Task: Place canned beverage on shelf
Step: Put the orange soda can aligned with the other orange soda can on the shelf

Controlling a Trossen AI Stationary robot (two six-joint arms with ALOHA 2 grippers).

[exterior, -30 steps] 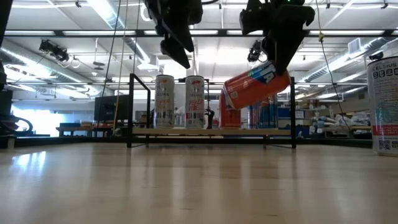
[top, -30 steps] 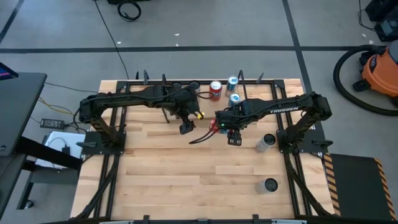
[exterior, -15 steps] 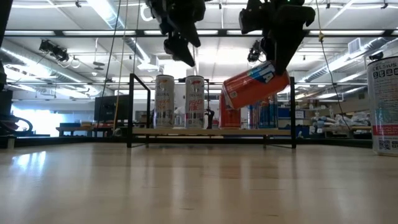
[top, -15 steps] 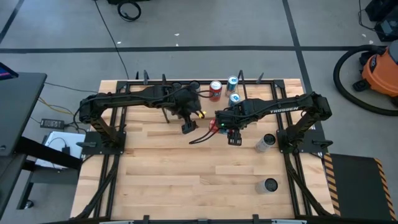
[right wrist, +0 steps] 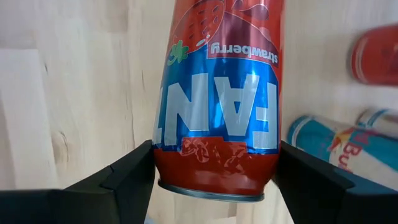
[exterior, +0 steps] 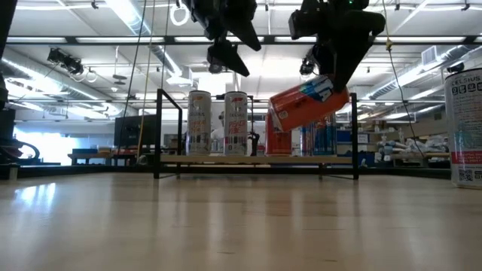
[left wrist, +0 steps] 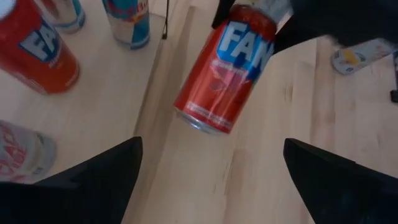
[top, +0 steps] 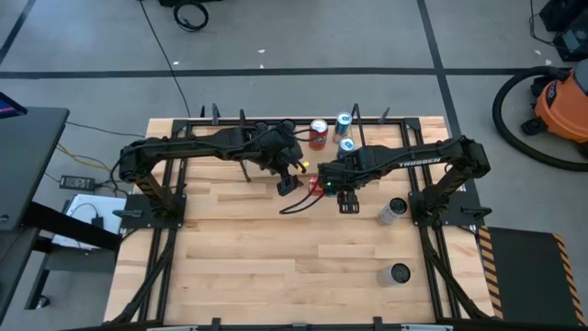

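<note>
Hanging in the air, tilted, your red and blue Fanta strawberry can is pinched on both sides by your right gripper. The can is above the table, just in front of the low black metal rack with the light wood board, and does not touch it. On that rack stand two tall white and red cans, another red can and two blue-topped cans. Your left gripper hangs just beside the held can, up in the air, with its two dark fingers spread wide and nothing between them. Off on the right side of the wooden table you can see one silver can standing upright and one dark-topped can standing nearer the front edge, both well apart from the rack.
</note>
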